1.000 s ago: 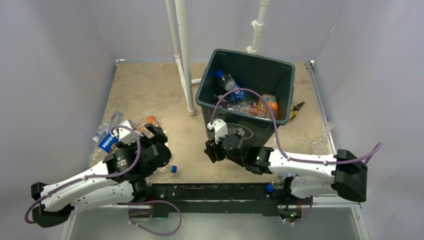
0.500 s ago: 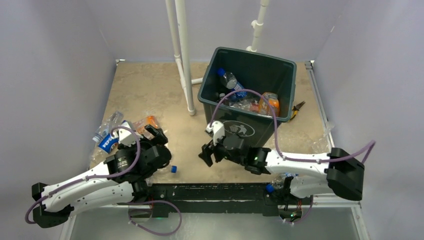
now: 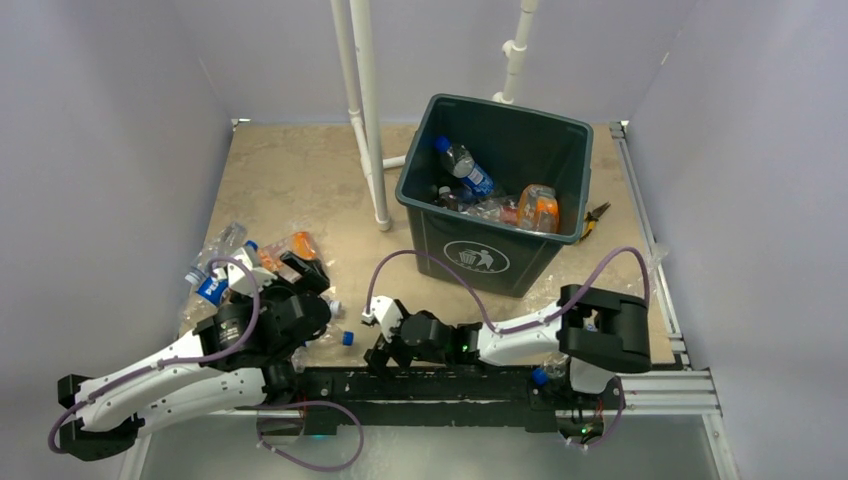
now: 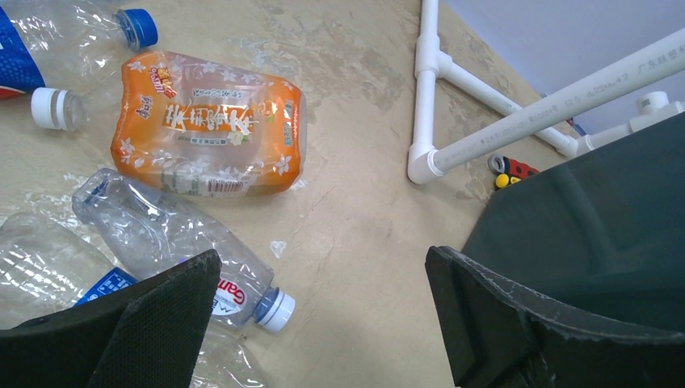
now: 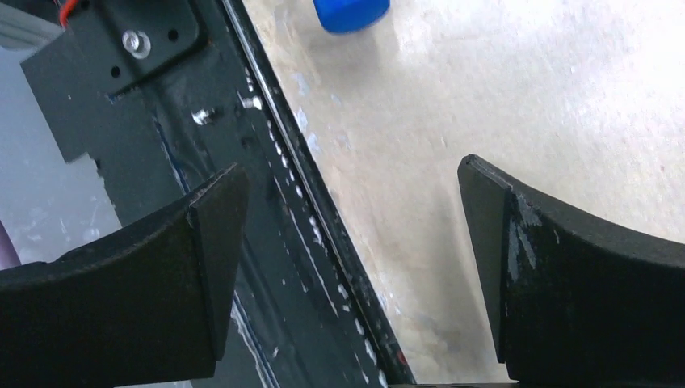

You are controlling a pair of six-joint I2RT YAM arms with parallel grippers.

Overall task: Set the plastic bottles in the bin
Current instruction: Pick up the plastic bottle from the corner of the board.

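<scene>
Several crushed plastic bottles (image 3: 222,252) lie in a heap at the left of the table. Up close I see an orange-labelled bottle (image 4: 208,125), a clear bottle with a white cap (image 4: 174,242) and a Pepsi bottle (image 4: 16,56). My left gripper (image 3: 320,290) (image 4: 323,267) hovers open beside the heap, nothing between its fingers; the clear bottle's cap lies by the left finger. The dark bin (image 3: 500,255) (image 4: 590,218) holds several bottles (image 3: 465,170). My right gripper (image 3: 378,340) (image 5: 351,186) stands open and empty over the table's near edge.
A clear bottle with a blue cap (image 3: 347,338) (image 5: 351,12) lies near the front rail (image 5: 242,202). White pipes (image 3: 365,110) (image 4: 517,121) stand left of the bin. Pliers (image 3: 595,215) lie right of it, small tools (image 4: 509,170) behind the pipe. Another clear bottle (image 3: 640,285) is at the right edge.
My right arm has drawn back from the front of the bin, leftwards to the near rail, and its jaws have opened wide. The left arm shifted only slightly.
</scene>
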